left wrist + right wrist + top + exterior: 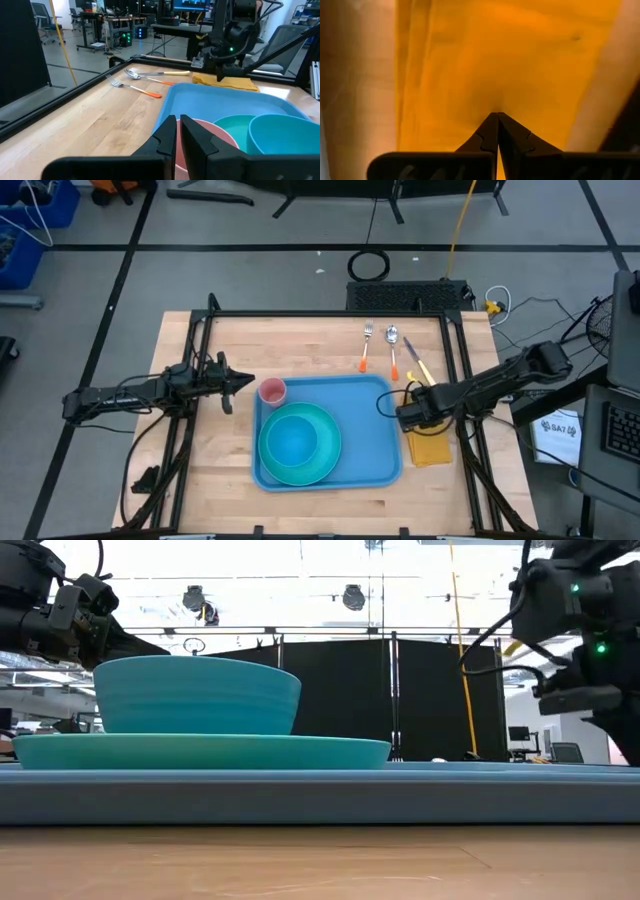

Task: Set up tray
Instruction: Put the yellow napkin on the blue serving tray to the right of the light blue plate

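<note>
right gripper point(497, 116) fingers clenched, tips down on yellow napkin point(510, 60), blue tray point(370, 430) just beside them, left gripper point(177, 122) fingers clenched beside pink cup point(220, 140) at tray corner

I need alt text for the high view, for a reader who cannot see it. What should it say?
A blue tray lies on a wooden table, holding a turquoise bowl on a turquoise plate, and a pink cup. The left pincer is beside the cup; the right pincer is over a yellow napkin. Cutlery lies behind the tray.
</note>
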Action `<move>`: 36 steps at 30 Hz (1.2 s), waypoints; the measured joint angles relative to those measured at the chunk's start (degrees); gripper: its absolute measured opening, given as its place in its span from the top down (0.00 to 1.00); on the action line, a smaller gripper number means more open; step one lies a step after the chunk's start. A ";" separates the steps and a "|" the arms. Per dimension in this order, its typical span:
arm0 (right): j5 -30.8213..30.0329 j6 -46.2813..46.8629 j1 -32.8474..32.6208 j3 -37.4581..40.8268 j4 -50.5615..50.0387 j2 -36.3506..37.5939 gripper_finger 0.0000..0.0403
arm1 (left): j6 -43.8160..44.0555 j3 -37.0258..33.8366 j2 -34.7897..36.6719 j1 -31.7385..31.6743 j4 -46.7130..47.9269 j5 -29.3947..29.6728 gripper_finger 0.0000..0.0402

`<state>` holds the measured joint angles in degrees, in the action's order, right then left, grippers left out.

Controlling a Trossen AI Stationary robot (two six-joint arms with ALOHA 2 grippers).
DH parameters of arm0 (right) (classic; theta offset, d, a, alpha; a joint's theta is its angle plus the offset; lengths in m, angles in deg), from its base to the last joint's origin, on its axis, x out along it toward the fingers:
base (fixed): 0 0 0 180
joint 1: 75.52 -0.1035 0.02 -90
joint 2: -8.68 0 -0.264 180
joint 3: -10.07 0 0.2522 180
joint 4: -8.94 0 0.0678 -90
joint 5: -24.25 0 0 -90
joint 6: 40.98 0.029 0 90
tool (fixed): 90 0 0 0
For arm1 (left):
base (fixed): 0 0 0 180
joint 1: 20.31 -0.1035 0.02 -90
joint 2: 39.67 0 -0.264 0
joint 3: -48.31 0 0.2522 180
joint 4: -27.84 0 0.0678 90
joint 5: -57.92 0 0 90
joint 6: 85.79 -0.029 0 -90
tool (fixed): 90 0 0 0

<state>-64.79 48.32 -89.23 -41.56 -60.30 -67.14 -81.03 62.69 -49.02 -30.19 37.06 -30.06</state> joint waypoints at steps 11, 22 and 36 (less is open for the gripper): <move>-4.40 -1.96 0.15 0.00 10.02 -1.43 1.00 | 0.00 0.01 -0.01 0.01 0.00 0.00 0.94; -11.67 5.59 -3.28 -2.50 -6.81 5.07 1.00 | 0.01 0.01 -0.01 0.01 0.02 0.02 0.94; -12.91 0.84 -2.55 5.20 1.92 8.73 0.88 | 0.02 0.01 0.01 0.01 0.02 0.00 0.94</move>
<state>-77.71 49.16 -91.78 -36.36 -58.38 -58.41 -81.01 62.70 -49.01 -30.18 37.08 -30.06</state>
